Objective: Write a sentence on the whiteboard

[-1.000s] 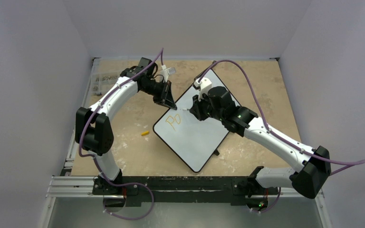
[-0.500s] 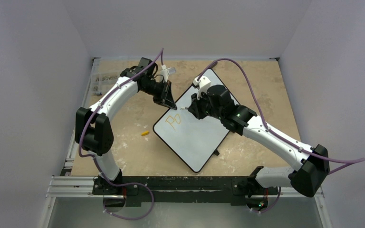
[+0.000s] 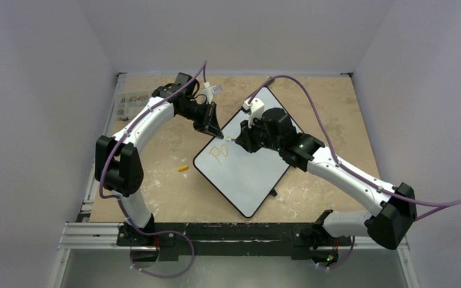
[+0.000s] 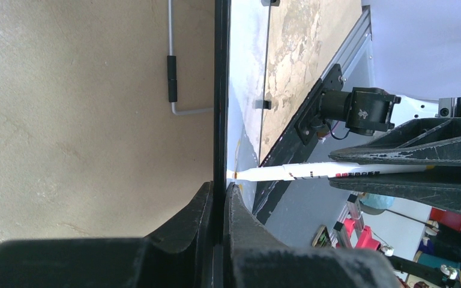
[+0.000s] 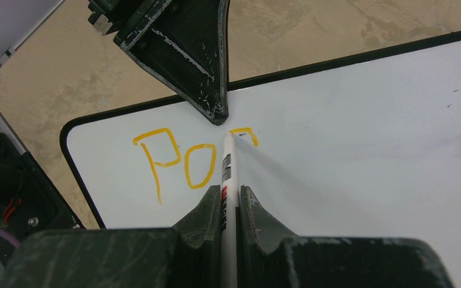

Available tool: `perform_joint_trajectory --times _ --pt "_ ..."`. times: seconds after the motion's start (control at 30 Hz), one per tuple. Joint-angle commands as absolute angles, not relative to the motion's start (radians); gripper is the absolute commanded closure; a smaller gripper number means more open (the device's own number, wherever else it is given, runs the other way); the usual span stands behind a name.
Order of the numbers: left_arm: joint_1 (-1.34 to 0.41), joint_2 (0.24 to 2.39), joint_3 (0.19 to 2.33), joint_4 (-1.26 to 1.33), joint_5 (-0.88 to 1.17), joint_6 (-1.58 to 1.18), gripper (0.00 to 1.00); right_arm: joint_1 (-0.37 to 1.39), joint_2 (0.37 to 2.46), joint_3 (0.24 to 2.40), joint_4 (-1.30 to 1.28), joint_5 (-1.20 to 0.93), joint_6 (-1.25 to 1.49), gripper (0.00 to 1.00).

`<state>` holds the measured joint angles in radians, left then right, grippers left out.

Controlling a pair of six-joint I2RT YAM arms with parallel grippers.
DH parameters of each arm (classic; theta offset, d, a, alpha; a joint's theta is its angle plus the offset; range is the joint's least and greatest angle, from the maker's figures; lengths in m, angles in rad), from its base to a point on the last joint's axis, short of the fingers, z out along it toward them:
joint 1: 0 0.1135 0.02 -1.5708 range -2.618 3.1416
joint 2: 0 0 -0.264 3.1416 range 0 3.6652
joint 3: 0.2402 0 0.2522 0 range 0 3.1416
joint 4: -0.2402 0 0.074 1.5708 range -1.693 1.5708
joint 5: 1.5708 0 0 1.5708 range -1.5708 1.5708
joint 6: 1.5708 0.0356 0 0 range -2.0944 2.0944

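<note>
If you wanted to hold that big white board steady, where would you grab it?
Probably the thin black frame edge of the large white rectangular whiteboard, approached from the side, one finger on each face. It is flat and thin, so only its rim fits between fingers, as the left gripper shows.

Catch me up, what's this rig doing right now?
It is writing on the whiteboard. The right gripper is shut on a white marker with its tip against the board. The orange lettering reads "Po" so far, plus the top stroke of a third letter. The left gripper is clamped on the board's edge, apparently to steady it. A small yellow piece, possibly the cap, lies on the table beside the board.
</note>
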<state>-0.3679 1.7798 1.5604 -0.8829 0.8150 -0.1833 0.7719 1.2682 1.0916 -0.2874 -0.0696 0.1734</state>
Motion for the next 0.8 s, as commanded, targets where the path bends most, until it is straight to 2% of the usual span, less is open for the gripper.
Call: perform_joint_trajectory --times 0.0,0.53,0.77 --pt "-0.392 1.753 1.562 -0.897 0.771 -0.169 1.0 0.773 1.24 1.054 -0.284 -0.094 0.158 1.0" --pt "-0.394 1.752 1.561 -0.897 0.773 -0.17 1.0 0.773 1.207 1.017 -0.339 0.061 0.2 1.0" --pt "-0.394 1.75 1.562 -0.897 0.773 -0.17 1.0 0.773 1.207 1.015 -0.364 0.056 0.195 1.0"
